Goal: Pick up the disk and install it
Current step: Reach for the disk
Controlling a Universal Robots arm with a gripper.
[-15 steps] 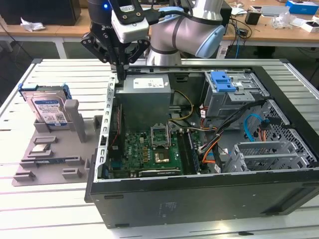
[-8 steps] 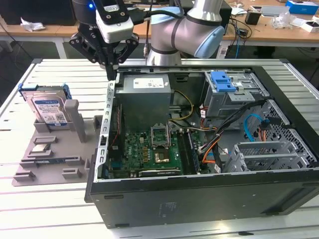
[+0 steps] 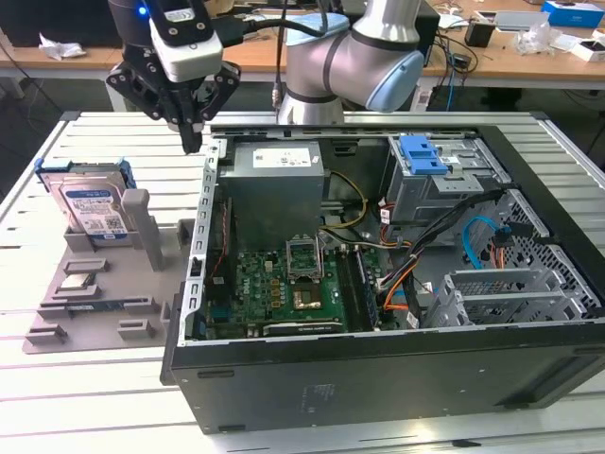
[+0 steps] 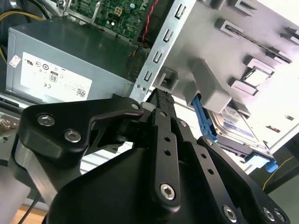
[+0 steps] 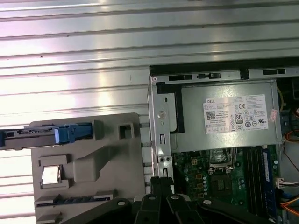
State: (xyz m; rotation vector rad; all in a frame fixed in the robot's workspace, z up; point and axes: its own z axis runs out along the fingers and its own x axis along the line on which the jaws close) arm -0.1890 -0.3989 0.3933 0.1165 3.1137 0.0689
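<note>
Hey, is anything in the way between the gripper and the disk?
Nothing from above: the disk stands open-topped in the grey holder. The post of the holder stands beside it, toward the gripper, and would likely block a sideways approach.

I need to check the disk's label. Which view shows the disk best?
The exterior view: the disk leans in the grey holder with its label facing the camera. The second wrist view catches part of the disk; the first wrist view sees the disk edge-on.

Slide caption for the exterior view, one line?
Shut, empty gripper hovers at the wall of the open computer case; the disk sits propped in the grey holder beside it.
</note>
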